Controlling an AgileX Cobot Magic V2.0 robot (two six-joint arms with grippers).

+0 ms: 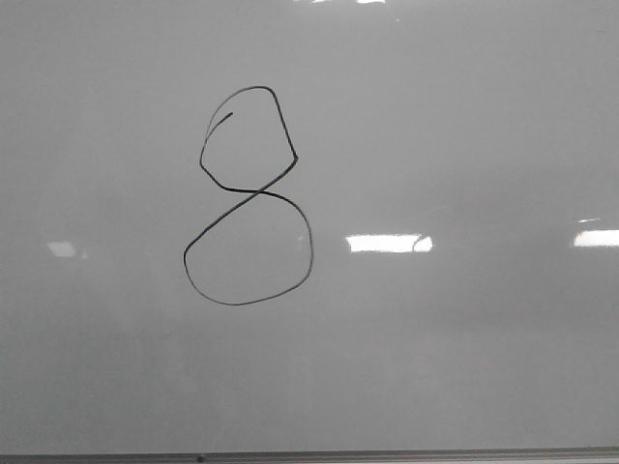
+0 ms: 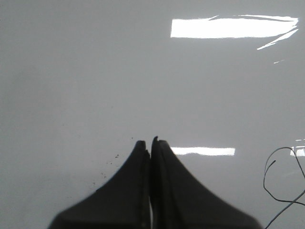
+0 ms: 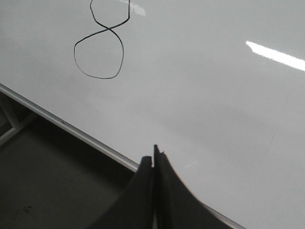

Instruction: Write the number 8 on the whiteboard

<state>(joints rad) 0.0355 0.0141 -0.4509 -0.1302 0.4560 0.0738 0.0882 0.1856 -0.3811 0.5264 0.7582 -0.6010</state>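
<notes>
One figure, the number 8 (image 1: 248, 196), drawn in thin black line left of centre on the whiteboard (image 1: 464, 367); smaller angular upper loop, rounder lower loop, the stroke's loose end curling inside the upper loop. The two loops close and cross at the waist, so the task reads as done or very nearly so.

Handling, judged: the figure is ink only and cannot be grasped. It likely smears at a touch, so it is best left alone. The board looks rigid, glossy and slippery, with a thin metal edge along the bottom; any hold would be at that edge, not the face.

Left gripper (image 2: 151, 142): fingers pressed together, nothing between them. It points at bare board, and part of the figure (image 2: 281, 183) shows at the far edge of its view. No contact with the surface can be confirmed.

Right gripper (image 3: 153, 155): fingers likewise together, empty. It is poised over the board's lower edge, well apart from the figure (image 3: 100, 50).

No marker appears in any view.

Also present: bright rectangular glare patches (image 1: 387, 243) on the board.
</notes>
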